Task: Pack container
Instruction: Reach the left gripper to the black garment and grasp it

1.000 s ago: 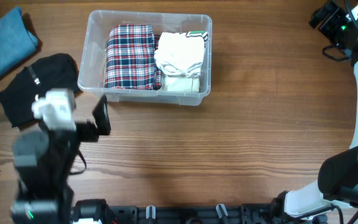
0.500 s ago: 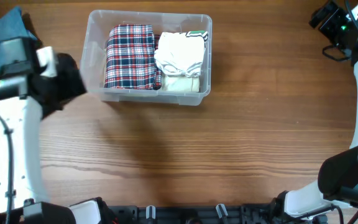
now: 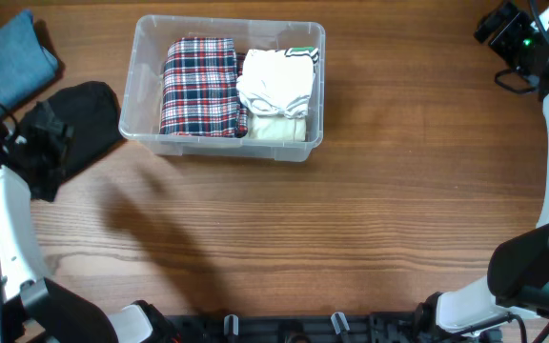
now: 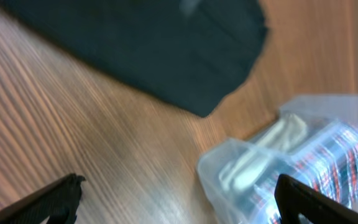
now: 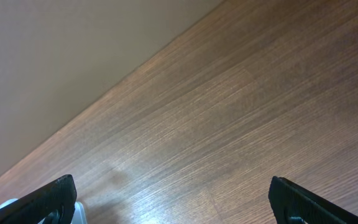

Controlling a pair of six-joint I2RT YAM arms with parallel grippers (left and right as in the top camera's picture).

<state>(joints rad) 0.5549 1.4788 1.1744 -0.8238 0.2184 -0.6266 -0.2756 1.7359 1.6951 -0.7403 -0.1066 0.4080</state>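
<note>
Container (image 3: 219,148) with at least three folded garments (image 3: 198,86)

Left gripper (image 4: 176,186) hangs at the far left, jaws spread wide and empty; right gripper (image 5: 173,183) far right, jaws equally wide

The table (image 3: 370,210) is wood with plain lengthwise grain and a smooth, low-sheen finish. The container (image 3: 133,95) on the far side is clear, glossy plastic with smooth walls. Inside it lie a woven checked cloth (image 3: 198,86) and soft cream cloths (image 3: 274,81). To its left, a black garment (image 3: 89,105) looks matt. The blue fabric (image 3: 8,62) at the far left may be denim.
</note>
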